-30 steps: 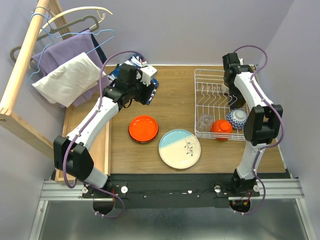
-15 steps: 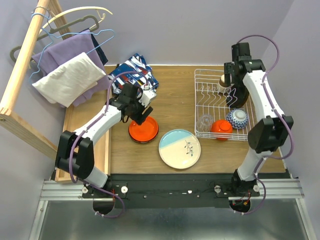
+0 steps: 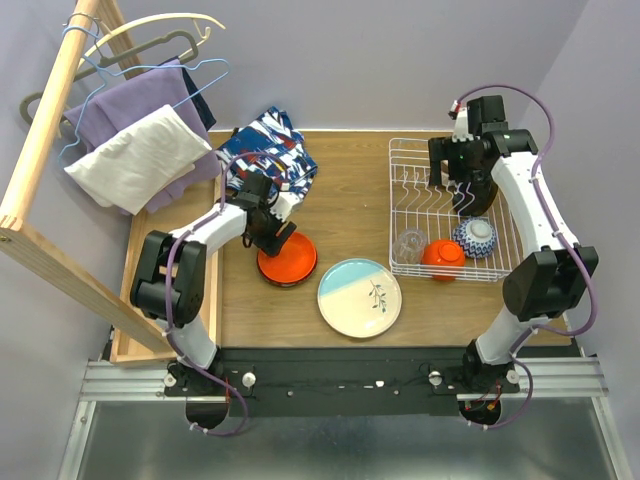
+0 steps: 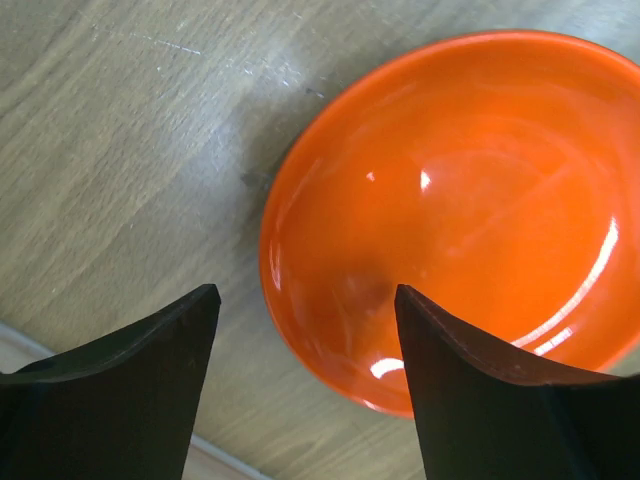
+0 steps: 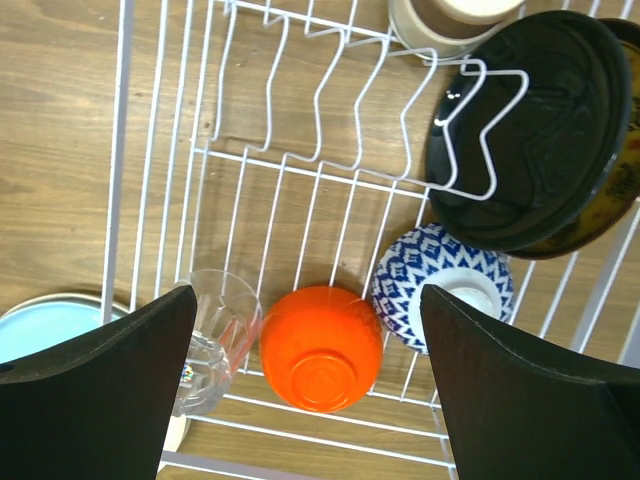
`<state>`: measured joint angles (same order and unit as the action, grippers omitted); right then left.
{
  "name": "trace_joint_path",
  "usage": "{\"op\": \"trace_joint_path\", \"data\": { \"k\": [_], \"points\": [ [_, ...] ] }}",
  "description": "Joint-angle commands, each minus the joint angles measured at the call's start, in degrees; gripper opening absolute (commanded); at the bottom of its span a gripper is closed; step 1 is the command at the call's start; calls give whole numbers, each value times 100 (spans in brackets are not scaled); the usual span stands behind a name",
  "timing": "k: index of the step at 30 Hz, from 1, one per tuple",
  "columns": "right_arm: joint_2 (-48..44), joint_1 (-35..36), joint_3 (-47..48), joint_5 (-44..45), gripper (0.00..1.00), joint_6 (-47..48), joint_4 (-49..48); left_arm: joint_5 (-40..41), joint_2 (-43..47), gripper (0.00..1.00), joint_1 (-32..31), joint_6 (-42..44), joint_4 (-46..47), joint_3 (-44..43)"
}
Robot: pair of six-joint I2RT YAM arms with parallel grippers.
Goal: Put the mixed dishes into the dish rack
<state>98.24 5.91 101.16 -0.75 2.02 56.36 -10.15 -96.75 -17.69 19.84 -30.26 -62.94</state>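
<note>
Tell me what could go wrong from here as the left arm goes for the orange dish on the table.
1. The orange dish is glossy and lies flat on the table; the open left gripper hangs over its rim, so a pinch may slip or shove it toward the large plate.
2. The near row of the rack already holds the glass, an orange bowl and a blue bowl; loading there may knock the glass.

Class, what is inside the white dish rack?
Inside: clear glass, upturned orange bowl, upturned blue-patterned bowl, dark upright plate, pale cup. The plate's far face is hidden.
</note>
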Motion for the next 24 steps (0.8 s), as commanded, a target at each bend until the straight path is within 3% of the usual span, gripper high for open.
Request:
{"op": "trace_joint_path", "data": {
  "k": [1,3,6,12,20,23,24],
  "points": [
    [-112,-20,-88,-443,100,70,7,-162,-485,75,91,-164,231,-394],
    [-138,-29,-184,-513,100,70,-11,-197,-625,70,108,-164,345,-456],
    [-138,-20,-308,-758,99,114,-28,-364,-792,51,108,-217,416,-640],
    [20,-20,-150,-1391,97,246,51,-821,-1136,1,117,-50,-111,-1282],
    [494,-20,386,-1936,95,263,112,-1058,-346,0,117,161,-586,-1704],
    [687,-20,788,-2997,92,806,445,-1417,85,0,108,301,-674,-1687],
    [880,-3,904,-3793,87,1070,603,-1506,164,0,108,328,-700,-1678]
  ]
}}
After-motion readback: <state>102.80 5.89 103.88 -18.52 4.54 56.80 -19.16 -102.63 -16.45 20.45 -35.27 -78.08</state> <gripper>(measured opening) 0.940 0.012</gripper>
